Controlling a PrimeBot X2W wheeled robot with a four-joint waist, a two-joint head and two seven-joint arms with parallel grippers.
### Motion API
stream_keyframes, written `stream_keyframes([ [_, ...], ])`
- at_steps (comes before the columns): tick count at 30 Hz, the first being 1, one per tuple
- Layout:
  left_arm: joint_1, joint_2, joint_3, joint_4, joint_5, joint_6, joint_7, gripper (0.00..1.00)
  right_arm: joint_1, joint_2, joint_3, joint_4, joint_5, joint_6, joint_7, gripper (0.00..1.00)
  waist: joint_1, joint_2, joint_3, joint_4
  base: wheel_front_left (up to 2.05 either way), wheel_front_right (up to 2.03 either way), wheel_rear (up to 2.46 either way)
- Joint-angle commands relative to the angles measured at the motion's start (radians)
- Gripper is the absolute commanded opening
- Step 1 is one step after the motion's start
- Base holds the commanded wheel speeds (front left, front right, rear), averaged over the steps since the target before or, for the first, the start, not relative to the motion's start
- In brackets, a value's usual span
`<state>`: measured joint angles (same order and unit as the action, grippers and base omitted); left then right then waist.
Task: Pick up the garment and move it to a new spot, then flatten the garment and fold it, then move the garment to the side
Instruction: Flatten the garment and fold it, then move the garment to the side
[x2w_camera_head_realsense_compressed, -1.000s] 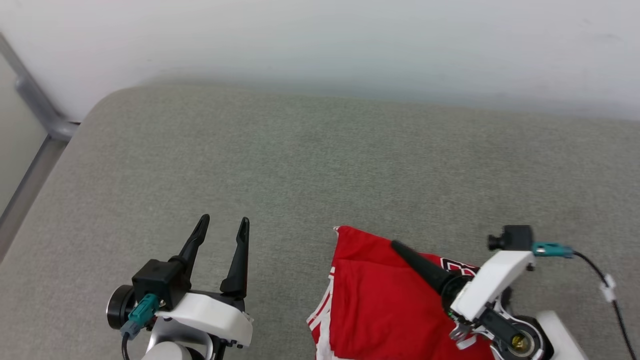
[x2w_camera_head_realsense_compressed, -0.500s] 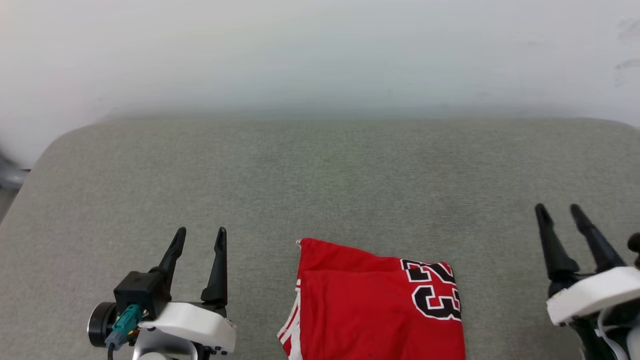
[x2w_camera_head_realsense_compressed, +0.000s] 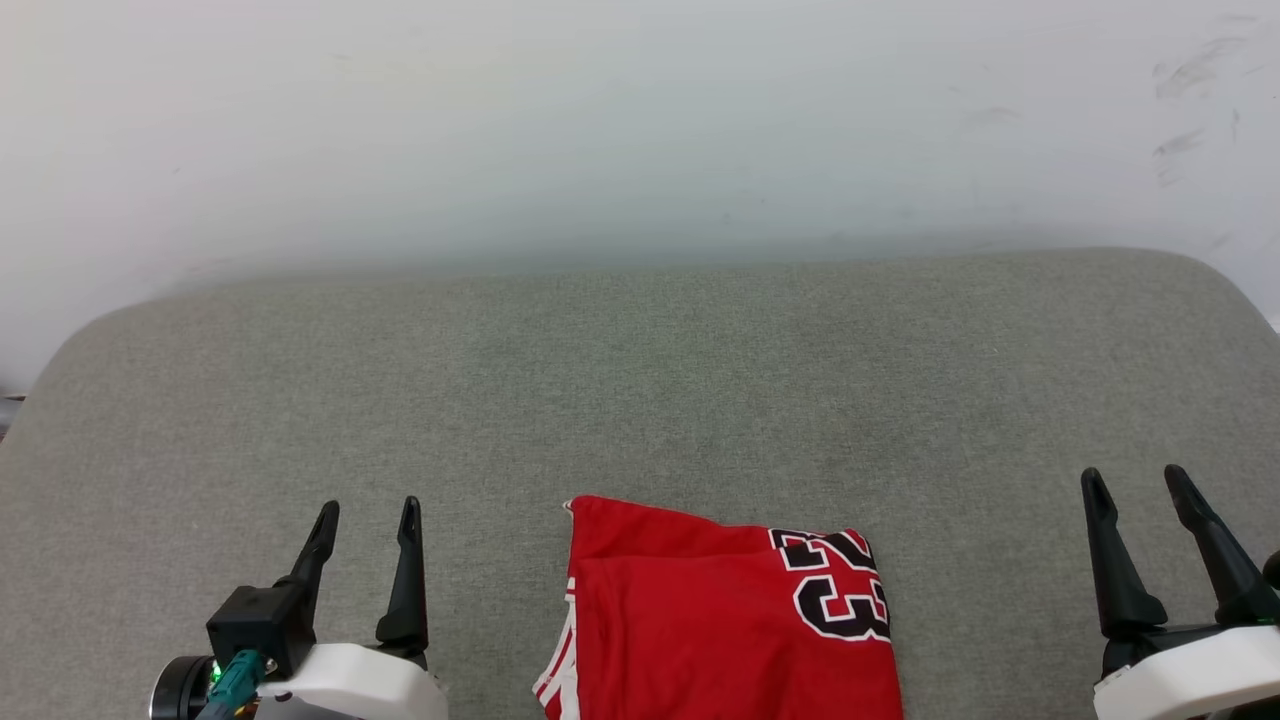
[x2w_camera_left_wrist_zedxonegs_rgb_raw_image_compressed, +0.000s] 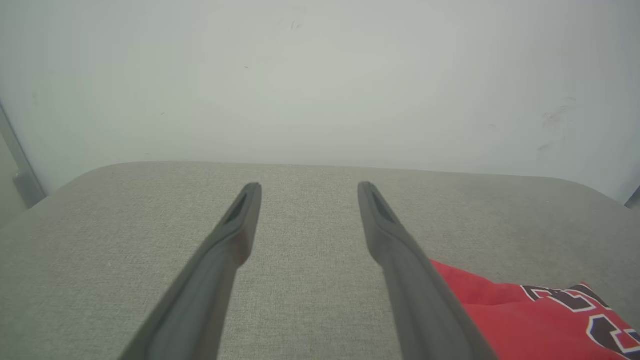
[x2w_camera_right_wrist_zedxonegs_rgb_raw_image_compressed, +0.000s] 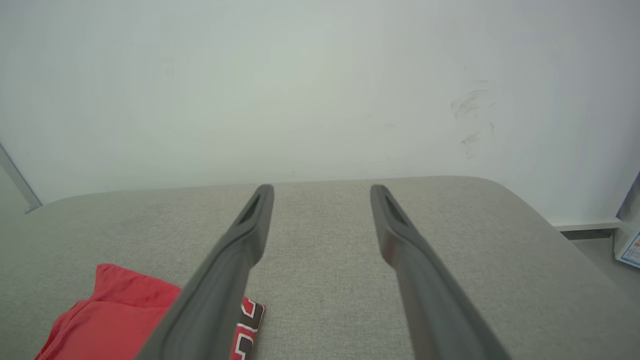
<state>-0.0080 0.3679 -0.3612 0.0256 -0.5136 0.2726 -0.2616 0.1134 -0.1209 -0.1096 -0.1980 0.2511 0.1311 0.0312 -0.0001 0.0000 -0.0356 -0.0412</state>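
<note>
The garment (x2w_camera_head_realsense_compressed: 700, 630), a red jersey with black white-outlined numbers and white-and-red trim, lies folded flat at the near middle of the grey cushion; its near part runs off the head view's bottom edge. My left gripper (x2w_camera_head_realsense_compressed: 367, 510) stands open to its left with nothing between its fingers. My right gripper (x2w_camera_head_realsense_compressed: 1135, 480) stands open well to the right, also holding nothing. The left wrist view has the garment (x2w_camera_left_wrist_zedxonegs_rgb_raw_image_compressed: 530, 315) at its lower right, beside my open left gripper (x2w_camera_left_wrist_zedxonegs_rgb_raw_image_compressed: 307, 186). The garment (x2w_camera_right_wrist_zedxonegs_rgb_raw_image_compressed: 115, 310) sits at the right wrist view's lower left, next to my open right gripper (x2w_camera_right_wrist_zedxonegs_rgb_raw_image_compressed: 321, 187).
The grey fabric cushion (x2w_camera_head_realsense_compressed: 640, 380) spreads wide ahead, with rounded far corners. A pale scuffed wall (x2w_camera_head_realsense_compressed: 640, 130) rises right behind it. A metal frame piece (x2w_camera_left_wrist_zedxonegs_rgb_raw_image_compressed: 20, 175) stands past the left corner, and a box corner (x2w_camera_right_wrist_zedxonegs_rgb_raw_image_compressed: 631, 240) sits on the floor to the right.
My right gripper has lifted off the garment and swung out to the right, where it stands open. The head view has shifted, bringing the cushion's far right corner into frame.
</note>
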Motion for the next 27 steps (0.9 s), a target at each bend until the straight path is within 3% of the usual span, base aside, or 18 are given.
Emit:
stream_keyframes([
  [1,0.011,-0.006,0.006,0.003,0.007,-0.005,-0.004,1.0,0.014,0.009,-0.005,-0.014,0.0,-0.001,0.003,1.0,0.0001,0.0,-0.001,0.0,0.0,0.0,0.0],
  [14,-0.031,-0.038,0.026,0.017,0.037,-0.044,-0.004,1.0,0.028,0.032,-0.062,0.014,0.054,-0.001,0.106,1.0,0.0001,0.0,0.03,0.031,0.0,0.0,0.0],
  [20,-0.078,-0.058,0.03,-0.011,0.07,-0.064,-0.004,1.0,-0.008,0.004,-0.051,0.128,0.205,-0.001,0.282,1.0,0.0001,0.0,0.105,0.081,0.0,0.0,0.0],
  [27,-0.13,-0.093,0.041,-0.027,0.104,-0.095,-0.004,1.0,-0.082,-0.031,0.033,0.25,0.332,-0.001,0.451,1.0,0.0001,0.0,0.195,0.138,0.0,0.0,0.0],
])
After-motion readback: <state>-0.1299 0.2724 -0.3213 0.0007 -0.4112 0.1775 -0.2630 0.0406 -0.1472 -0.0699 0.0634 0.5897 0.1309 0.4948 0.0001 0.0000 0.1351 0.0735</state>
